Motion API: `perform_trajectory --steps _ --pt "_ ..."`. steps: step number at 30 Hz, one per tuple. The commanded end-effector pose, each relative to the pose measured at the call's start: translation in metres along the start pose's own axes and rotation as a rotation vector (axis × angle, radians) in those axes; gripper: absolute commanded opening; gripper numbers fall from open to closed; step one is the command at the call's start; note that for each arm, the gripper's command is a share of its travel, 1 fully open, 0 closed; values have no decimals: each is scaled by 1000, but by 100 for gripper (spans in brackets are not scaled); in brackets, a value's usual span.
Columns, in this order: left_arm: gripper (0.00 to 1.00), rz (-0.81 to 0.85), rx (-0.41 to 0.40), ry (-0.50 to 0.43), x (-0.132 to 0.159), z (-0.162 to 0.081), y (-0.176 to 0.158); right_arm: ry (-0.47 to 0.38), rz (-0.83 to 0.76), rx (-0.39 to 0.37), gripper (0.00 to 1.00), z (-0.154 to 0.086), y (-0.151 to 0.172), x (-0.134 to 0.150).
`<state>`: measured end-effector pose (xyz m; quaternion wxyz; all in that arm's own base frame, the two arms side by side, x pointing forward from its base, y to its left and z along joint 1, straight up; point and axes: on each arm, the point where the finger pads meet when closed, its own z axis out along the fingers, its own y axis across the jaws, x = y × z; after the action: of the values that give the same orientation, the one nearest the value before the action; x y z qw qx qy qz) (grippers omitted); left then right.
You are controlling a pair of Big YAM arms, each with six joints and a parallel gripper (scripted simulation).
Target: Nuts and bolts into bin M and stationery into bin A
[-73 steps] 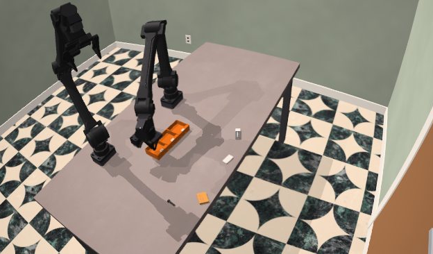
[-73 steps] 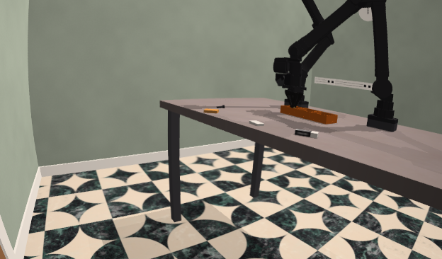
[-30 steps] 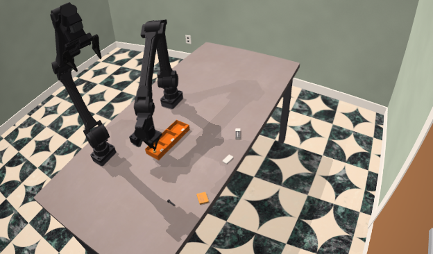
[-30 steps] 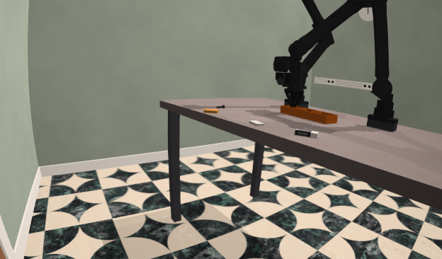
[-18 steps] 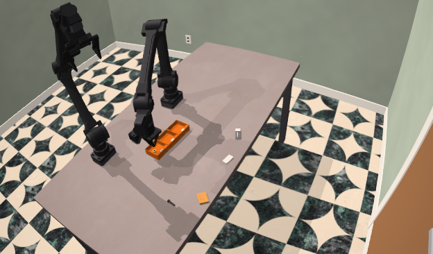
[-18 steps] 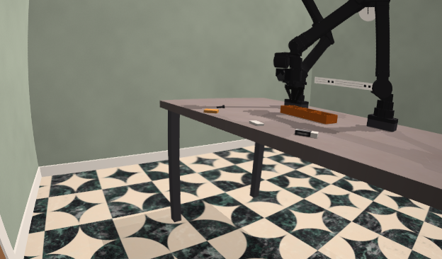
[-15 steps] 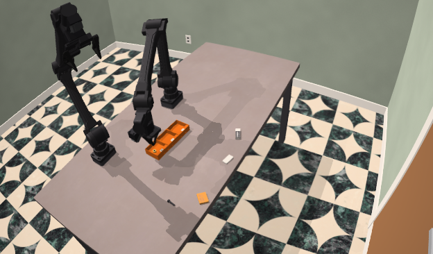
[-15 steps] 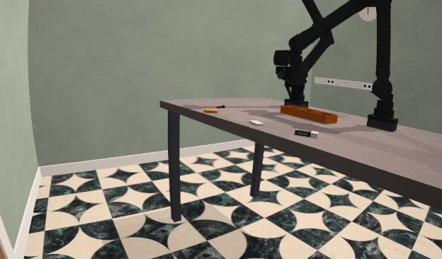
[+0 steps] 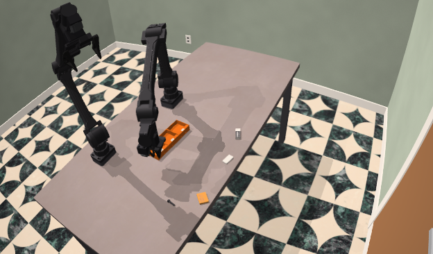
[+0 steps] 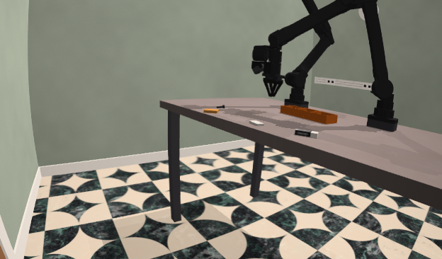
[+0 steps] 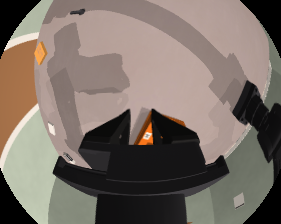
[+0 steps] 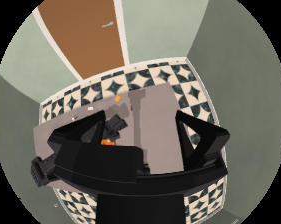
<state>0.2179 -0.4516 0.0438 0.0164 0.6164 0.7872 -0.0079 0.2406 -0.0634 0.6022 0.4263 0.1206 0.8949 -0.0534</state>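
Observation:
My left gripper [image 9: 159, 153] [image 10: 272, 95] [image 11: 140, 113] is slightly open and empty above the near end of the orange bins [image 9: 178, 139] [image 10: 306, 116]. The bins stand joined in a row; their letters are unreadable and the near end is partly hidden. My right gripper [image 9: 88, 64] [image 12: 140, 114] is wide open and empty, high over its base. A dark bolt [image 9: 171, 202] [image 10: 221, 106] [image 11: 77, 11] lies on the table. An orange-yellow pad [image 9: 202, 198] [image 10: 211, 111] [image 11: 40, 53] lies near the edge. A white block [image 9: 227, 159] [image 10: 256, 122] lies flat.
A black-and-white small item [image 9: 238, 134] [image 10: 306, 133] lies near the table's long edge, beyond the white block in the top view. The two arm bases stand along the opposite long side of the table [image 9: 95, 194], behind the bins in the exterior view.

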Motion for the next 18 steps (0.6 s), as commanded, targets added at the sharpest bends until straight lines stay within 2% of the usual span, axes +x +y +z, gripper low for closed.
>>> perform_trajectory --steps 1,2,4,16,18 --pt "29 -99 0 2 -19 -4 7 1 -7 2 100 -5 -2 3" --pt "29 -177 -1 -3 -28 -4 0 1 -7 2 100 -5 -2 3" --pt "29 -238 -2 -4 -39 -5 21 1 -7 2 100 -5 -2 3" --pt "29 -562 -4 -21 -121 -7 77 1 -7 2 100 -5 -2 3" --pt "29 -562 -4 -21 -121 -7 77 1 -7 2 100 -5 -2 3"
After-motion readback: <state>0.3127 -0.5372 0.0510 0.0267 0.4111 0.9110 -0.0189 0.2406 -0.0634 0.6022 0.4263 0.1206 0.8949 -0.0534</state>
